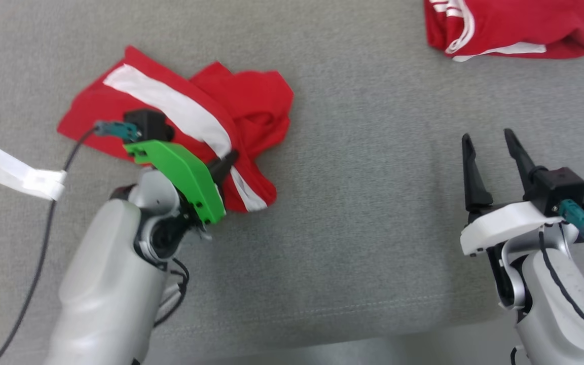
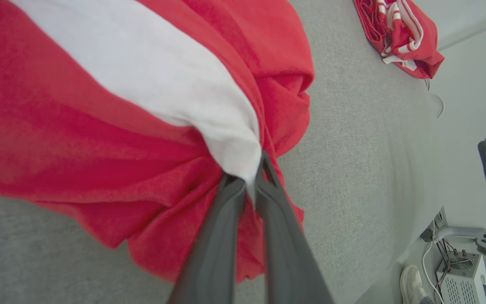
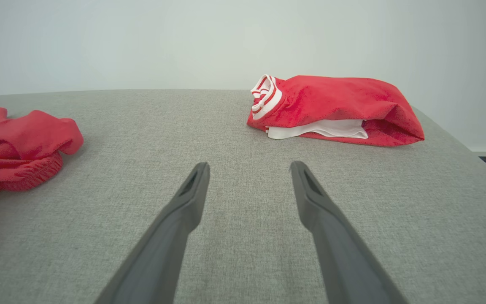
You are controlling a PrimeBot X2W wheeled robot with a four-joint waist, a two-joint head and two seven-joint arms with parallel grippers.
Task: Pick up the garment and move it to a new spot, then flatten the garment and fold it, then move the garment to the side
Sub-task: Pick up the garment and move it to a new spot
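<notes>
While right fingers [image 1: 472,172] hover parted, the down-tilted left fingers [image 2: 279,230] clamp the garment [image 1: 251,101].

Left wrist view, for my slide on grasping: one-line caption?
Left gripper shut on the crumpled red-and-white garment lying on the grey surface.

We are seeing a red garment [image 1: 256,101] carrying a broad white stripe at our green-bracketed left gripper [image 1: 230,157], a second red garment [image 1: 525,23] showing white trim far beyond our black-fingered, white-bracketed right gripper [image 1: 488,136], and plain grey cloth [image 1: 363,228] under both.
</notes>
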